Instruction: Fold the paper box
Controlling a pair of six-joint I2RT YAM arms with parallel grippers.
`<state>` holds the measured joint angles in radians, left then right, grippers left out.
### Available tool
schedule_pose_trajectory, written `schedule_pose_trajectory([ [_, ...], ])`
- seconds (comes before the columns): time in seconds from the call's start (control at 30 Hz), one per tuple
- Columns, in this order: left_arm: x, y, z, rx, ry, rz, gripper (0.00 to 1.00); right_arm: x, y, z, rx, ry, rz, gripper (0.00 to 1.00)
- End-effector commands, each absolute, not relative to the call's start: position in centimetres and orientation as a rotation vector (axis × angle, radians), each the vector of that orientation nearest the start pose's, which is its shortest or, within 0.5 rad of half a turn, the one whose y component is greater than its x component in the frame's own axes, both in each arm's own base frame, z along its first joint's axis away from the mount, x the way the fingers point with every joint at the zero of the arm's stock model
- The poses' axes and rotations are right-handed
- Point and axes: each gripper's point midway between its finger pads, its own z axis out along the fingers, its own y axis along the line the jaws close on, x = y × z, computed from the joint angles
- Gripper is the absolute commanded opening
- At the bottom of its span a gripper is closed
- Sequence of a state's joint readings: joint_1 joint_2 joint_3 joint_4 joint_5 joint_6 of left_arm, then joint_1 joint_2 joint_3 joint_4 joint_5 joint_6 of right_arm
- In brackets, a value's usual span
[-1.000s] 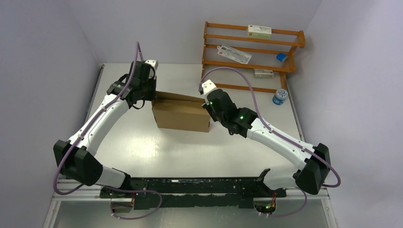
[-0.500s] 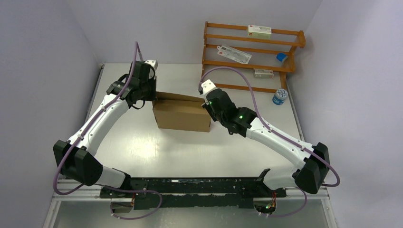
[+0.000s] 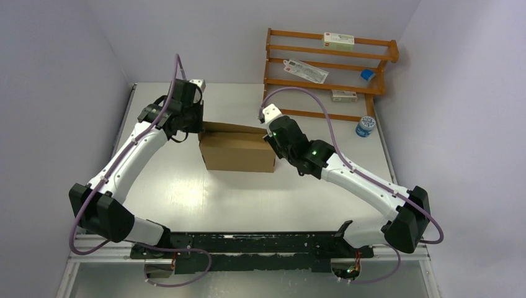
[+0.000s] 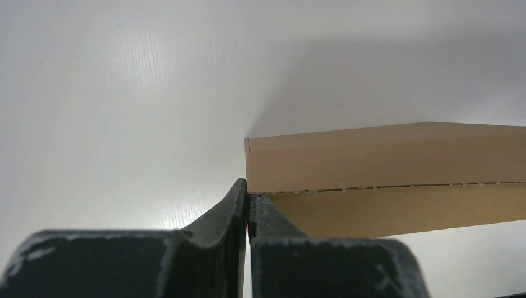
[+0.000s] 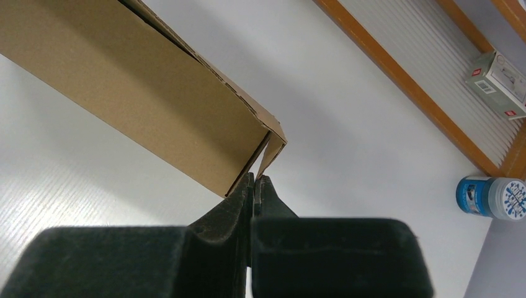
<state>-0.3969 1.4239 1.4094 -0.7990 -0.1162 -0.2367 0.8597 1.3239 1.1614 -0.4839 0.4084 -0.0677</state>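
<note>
Tabletop (image 3: 186, 192) has the paper box (image 3: 239, 154) toward its far edge, midway. Light, stiff cardboard I reckon, dents easily, so grab flap edges. My left claw (image 4: 249, 191) and right claw (image 5: 255, 181) are shut, pinching the cardboard at its ends.

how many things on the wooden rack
4: a white carton on the top shelf, a flat white packet below it, a small blue thing at right, a small white carton lower down. Others may be hidden.

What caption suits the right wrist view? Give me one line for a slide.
Shut right claw at the gaping end corner of the paper box, wooden rack and blue jar beyond.
</note>
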Motion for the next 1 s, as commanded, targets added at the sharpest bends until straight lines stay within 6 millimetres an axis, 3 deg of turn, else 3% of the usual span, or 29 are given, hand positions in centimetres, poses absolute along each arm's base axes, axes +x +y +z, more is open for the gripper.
schedule_pose_trajectory([
  [0.0,33.5,-16.7,23.2,0.181,2.382,-0.354,0.07,28.9,26.0,22.7,-0.799,1.971,0.139,0.0],
  [0.4,33.4,-17.5,23.9,0.161,2.36,-0.422,0.08,28.6,26.7,22.3,-0.82,1.973,0.162,0.0],
  [0.67,32.9,-16.3,21.0,0.163,2.428,-0.335,0.06,28.4,27.0,22.6,-0.827,1.959,0.172,0.0],
  [0.97,31.8,-15.8,19.4,0.156,2.462,-0.326,0.06,28.4,27.5,23.9,-0.779,1.976,0.204,0.0],
])
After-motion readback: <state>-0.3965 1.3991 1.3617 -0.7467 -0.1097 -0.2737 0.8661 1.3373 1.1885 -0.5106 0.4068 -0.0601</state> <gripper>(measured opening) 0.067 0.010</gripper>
